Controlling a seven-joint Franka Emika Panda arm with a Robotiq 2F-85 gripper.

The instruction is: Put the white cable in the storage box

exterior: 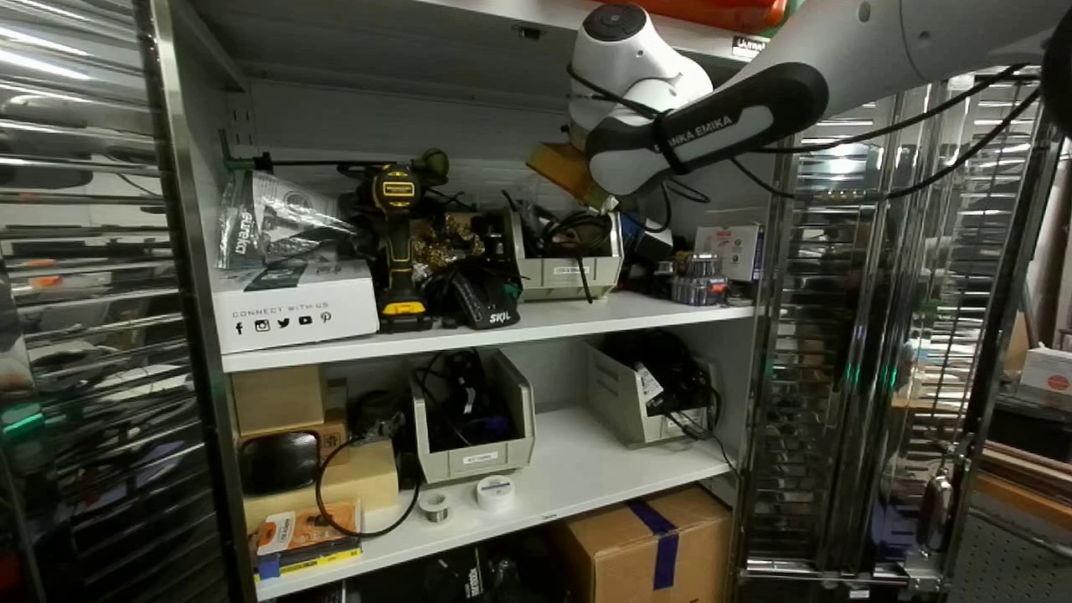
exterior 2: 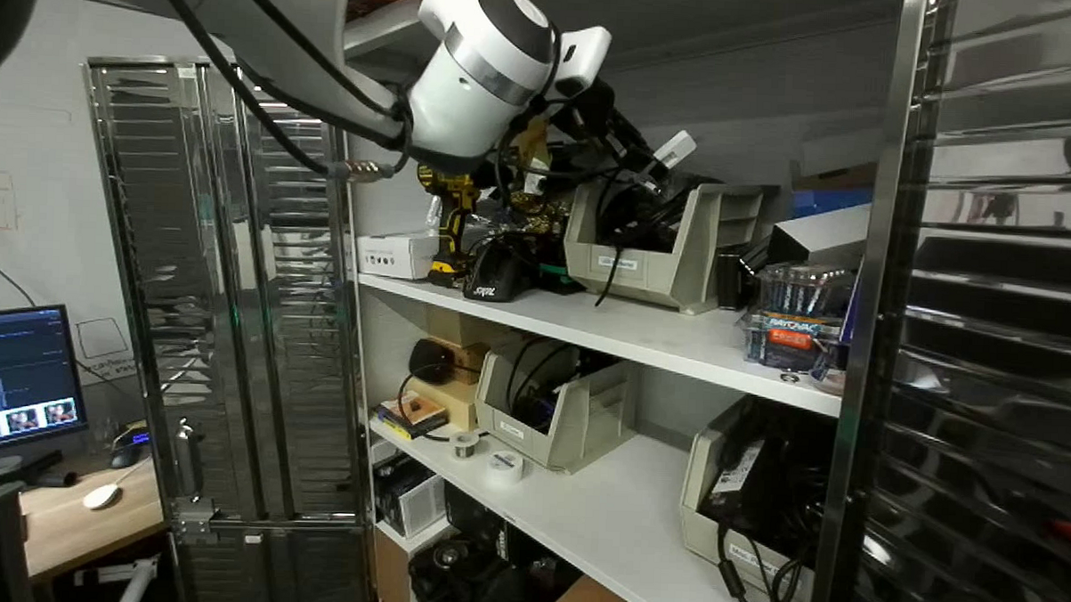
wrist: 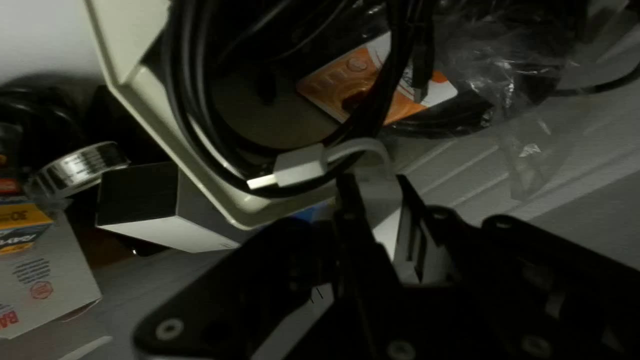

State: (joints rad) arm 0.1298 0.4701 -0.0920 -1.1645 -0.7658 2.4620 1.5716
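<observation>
While the jaws clasp the white cable [wrist: 311, 163], a battery pack [exterior 2: 793, 326] reads "RAYOVAC".

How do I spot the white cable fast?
On the shelf with the drill, find the open storage box. In the wrist view, the white cable gripped by the tool overlaps the box's corner. Its white plug stands out from coiled black cables.

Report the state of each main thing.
White plastic cable: gripped, not yet released.
Black two-finger gripper: shut on the cable.
Grey plastic bin near the gripper: open, holding black cables.
Yellow-black cordless drill: upright.
Shiny metal cabinet doors: open.
Brown cardboard box: shut, taped.
Black-framed monitor: on.
</observation>
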